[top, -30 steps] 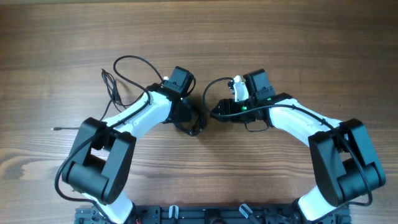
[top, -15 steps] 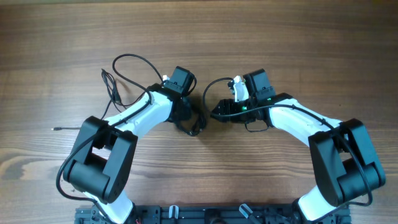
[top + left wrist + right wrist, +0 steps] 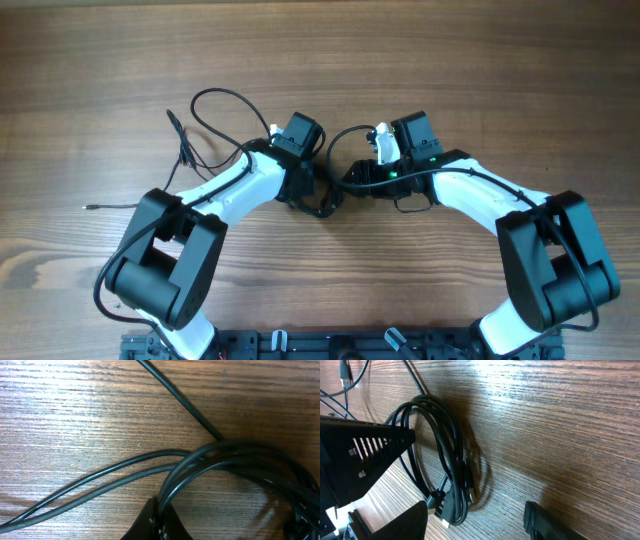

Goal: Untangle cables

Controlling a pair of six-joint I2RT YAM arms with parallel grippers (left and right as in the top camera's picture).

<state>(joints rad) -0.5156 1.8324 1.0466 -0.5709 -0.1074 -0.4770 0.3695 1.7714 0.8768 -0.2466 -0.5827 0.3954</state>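
The cables are thin black cords. A small coil [image 3: 322, 203] lies between the two grippers, and a loose loop [image 3: 215, 100] trails off to the upper left. My left gripper [image 3: 312, 196] is shut on a few strands of the coil [image 3: 240, 462], which run into its closed jaws [image 3: 161, 519]. My right gripper [image 3: 347, 181] is open just right of the coil. In the right wrist view the coil [image 3: 445, 445] lies ahead of the open fingers [image 3: 480, 522], with its plug ends [image 3: 451, 505] beside the left finger.
Bare wooden table [image 3: 450, 60] all round. A thin black cord end [image 3: 105, 206] lies at the far left by the left arm. The left gripper's black body [image 3: 360, 455] fills the left of the right wrist view. The arm bases sit at the front edge.
My left gripper has moved right towards the right gripper, dragging the coil and the loose loop right with it. The right arm has not moved.
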